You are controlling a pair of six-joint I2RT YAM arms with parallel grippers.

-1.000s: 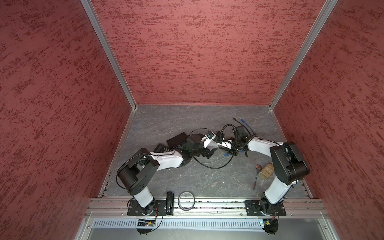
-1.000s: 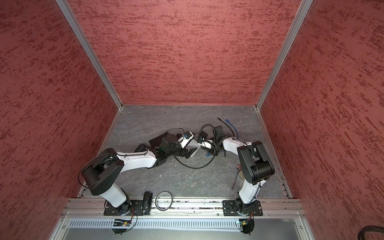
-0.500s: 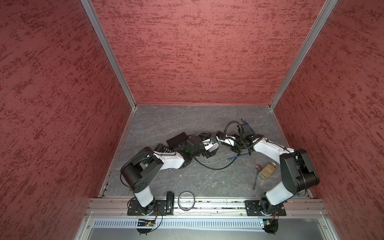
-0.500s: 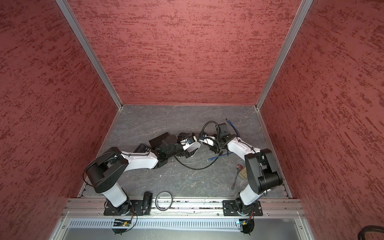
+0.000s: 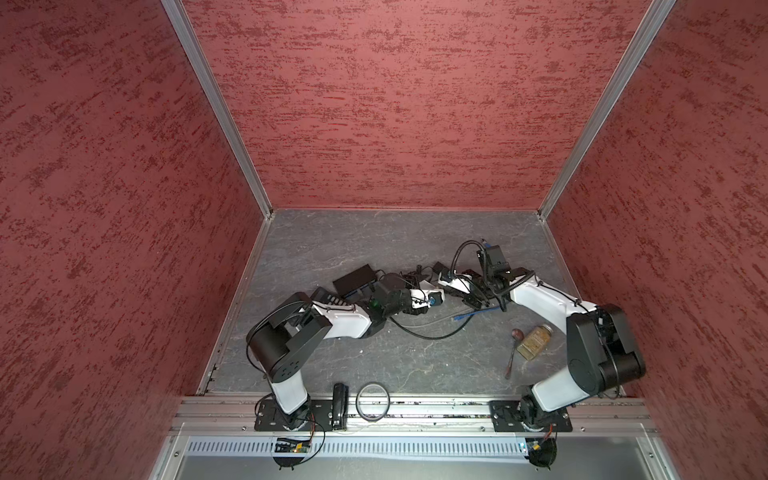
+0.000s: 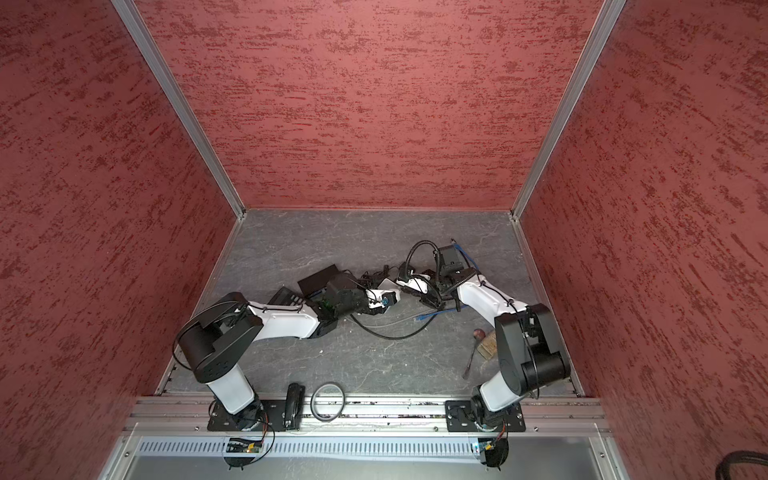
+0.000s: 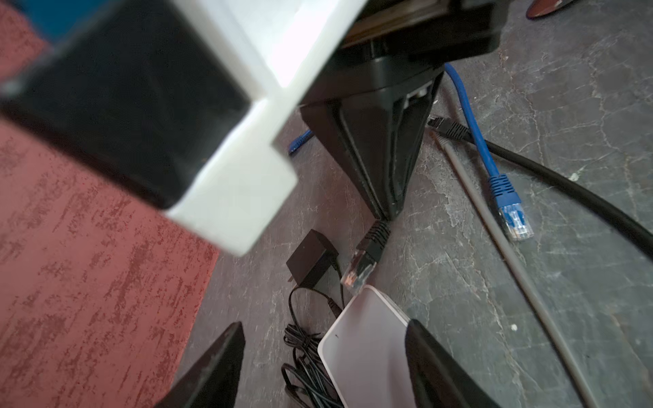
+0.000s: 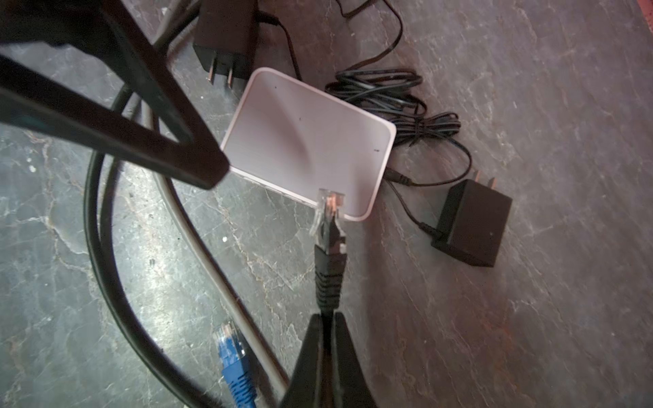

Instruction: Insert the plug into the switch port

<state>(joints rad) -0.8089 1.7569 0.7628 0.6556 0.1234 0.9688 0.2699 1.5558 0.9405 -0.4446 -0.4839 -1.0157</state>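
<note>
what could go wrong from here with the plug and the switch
The right gripper grips the plug only by its ribbed tail, so the tip may tilt aside when pushed against the switch. The left gripper is above and beside the switch with its jaws apart, not around it; unclamped, the switch could slide away under the push.

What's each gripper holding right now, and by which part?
Right gripper pinches the black cable just behind its plug. Left gripper is open above and beside the switch, holding nothing.
</note>
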